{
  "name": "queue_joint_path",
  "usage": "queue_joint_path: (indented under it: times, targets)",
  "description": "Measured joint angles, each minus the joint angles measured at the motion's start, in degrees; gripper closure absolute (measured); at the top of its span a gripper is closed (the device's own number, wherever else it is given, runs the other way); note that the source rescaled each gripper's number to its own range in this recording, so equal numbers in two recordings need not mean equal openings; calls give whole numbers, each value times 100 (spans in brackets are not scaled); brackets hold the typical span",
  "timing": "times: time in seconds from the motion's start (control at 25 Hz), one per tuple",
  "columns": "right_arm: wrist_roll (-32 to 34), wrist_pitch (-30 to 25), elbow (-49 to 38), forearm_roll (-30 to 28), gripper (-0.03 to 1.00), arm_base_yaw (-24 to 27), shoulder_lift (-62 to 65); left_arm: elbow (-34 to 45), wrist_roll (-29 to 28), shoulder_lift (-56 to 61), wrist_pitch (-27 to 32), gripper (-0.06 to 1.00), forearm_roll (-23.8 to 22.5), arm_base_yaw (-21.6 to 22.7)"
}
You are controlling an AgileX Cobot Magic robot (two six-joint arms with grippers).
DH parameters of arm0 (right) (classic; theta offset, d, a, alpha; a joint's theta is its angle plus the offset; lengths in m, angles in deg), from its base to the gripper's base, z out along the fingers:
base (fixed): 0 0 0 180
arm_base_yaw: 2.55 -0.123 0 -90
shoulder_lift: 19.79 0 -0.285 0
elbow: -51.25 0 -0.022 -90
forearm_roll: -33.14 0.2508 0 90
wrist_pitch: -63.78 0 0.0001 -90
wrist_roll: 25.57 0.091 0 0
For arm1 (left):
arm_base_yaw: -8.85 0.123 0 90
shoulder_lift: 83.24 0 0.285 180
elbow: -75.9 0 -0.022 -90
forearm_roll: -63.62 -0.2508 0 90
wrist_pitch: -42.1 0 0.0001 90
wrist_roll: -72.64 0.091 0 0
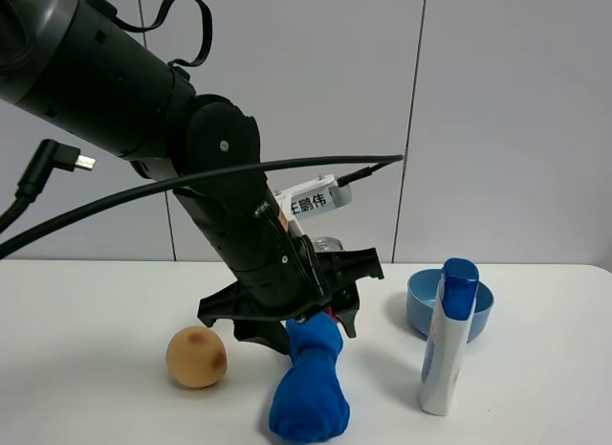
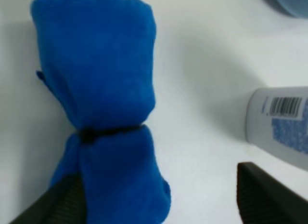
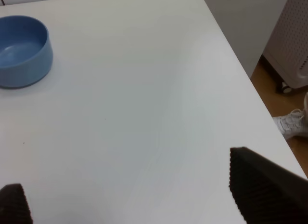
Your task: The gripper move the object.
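The bright-blue rolled towel lies on the white table, tied at its middle with a dark band. My left gripper hangs over the towel's far end. In the left wrist view the towel fills the left half and is overlapped by one black finger above it, while the other finger is well clear of it. The left gripper is open. My right gripper is open and empty over bare table, and is out of the exterior view.
A tan ball lies left of the towel. A white bottle with a blue cap stands to the right, with a light-blue bowl behind it. A can is mostly hidden behind the arm. The table's right edge drops to the floor.
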Motion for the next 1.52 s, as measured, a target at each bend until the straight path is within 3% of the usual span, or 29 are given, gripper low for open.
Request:
queue_joint_path:
  times: [0.24,0.28,0.4,0.56,0.72,0.88,1.08,1.36,1.52]
  targets:
    - [0,0,0,0,-3,0,0,-926,464,490,1300,36,-36,-6]
    - [0,0,0,0,-3,0,0,-926,464,490,1300,36,-36,-6]
    - [0,0,0,0,-3,0,0,-1614,1226,907,2186,36,-102,-6]
    - [0,0,0,0,-3,0,0,-2491,2093,1418,3610,35,-474,76]
    - [0,0,0,0,-3,0,0,-2892,2471,1891,4626,35,-1043,384]
    - [0,0,0,0,-3,0,0,-2898,2712,2554,4777,35,-1399,958]
    - [0,0,0,0,-3,0,0,-2621,2915,3717,4782,35,-1338,2001]
    - [0,0,0,0,-3,0,0,-1605,3203,5536,4795,35,-1161,3786]
    - [0,0,0,0,-3,0,0,-814,3465,6787,4812,35,-1098,4514]
